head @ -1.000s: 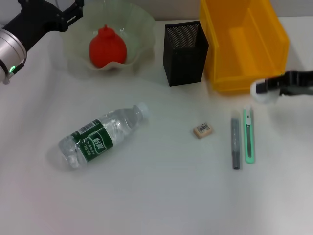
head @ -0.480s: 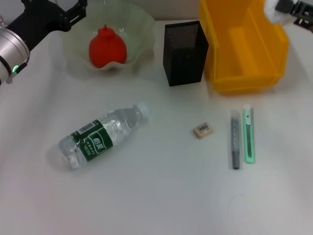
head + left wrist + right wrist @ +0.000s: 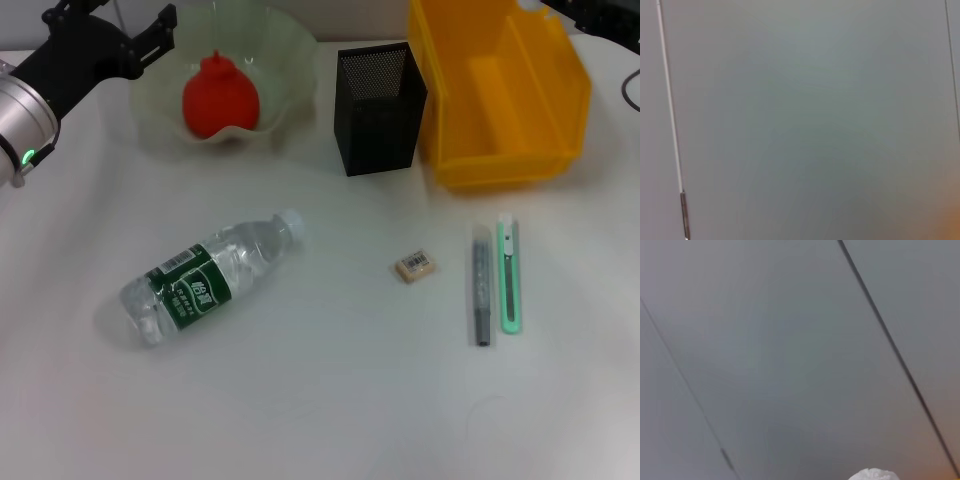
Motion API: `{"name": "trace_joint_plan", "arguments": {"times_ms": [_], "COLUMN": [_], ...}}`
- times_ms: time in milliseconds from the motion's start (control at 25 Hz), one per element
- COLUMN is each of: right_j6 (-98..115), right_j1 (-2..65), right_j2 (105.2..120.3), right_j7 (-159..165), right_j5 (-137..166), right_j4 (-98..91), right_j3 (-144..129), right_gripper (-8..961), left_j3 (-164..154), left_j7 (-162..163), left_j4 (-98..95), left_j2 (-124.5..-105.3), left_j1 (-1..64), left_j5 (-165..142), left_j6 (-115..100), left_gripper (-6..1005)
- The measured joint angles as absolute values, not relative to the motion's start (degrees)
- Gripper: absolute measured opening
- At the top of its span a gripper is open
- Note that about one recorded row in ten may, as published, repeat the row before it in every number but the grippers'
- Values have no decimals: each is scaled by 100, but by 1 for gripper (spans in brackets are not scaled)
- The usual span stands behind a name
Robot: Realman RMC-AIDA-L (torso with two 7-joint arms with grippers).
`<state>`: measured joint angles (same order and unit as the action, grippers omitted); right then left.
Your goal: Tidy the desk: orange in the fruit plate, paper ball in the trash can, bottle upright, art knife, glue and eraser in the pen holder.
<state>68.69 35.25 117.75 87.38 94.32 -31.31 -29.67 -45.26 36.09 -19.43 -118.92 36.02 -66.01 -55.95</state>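
Right wrist view shows the paper ball (image 3: 871,474) held in the right gripper, grip unclear, near the yellow bin (image 3: 500,90); releasing early would miss it.

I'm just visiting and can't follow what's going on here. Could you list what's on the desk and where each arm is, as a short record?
orange: in the fruit plate, red-orange
bottle: lying on its side
eraser: on the desk
glue and art knife: side by side, glue, art knife
pen holder: black mesh, upright
trash can: yellow bin
paper ball: white edge in the right wrist view
left gripper: beside the plate
right gripper: mostly out of frame behind the bin
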Motion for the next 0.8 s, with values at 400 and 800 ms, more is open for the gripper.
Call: {"name": "trace_joint_plan", "arguments": {"times_ms": [400, 800], "right_j6": [5992, 5754], "right_j1": [3805, 3937], "right_j2": [11849, 11834], "right_j7": [8438, 8313], "right_j5": [9438, 9462], "right_j4": [-3067, -2911], "right_j3": [-2995, -3085], "right_gripper": [500, 501], "left_j3": [-4510, -4506], "left_j7": [3783, 3784], "left_j4": [-1900, -1865], "left_j2": [-11900, -11899], "left_j1": [3406, 3392], "left_j5": [-6601, -6601], "left_j6": [-5740, -5740], "left_gripper": [831, 831]}}
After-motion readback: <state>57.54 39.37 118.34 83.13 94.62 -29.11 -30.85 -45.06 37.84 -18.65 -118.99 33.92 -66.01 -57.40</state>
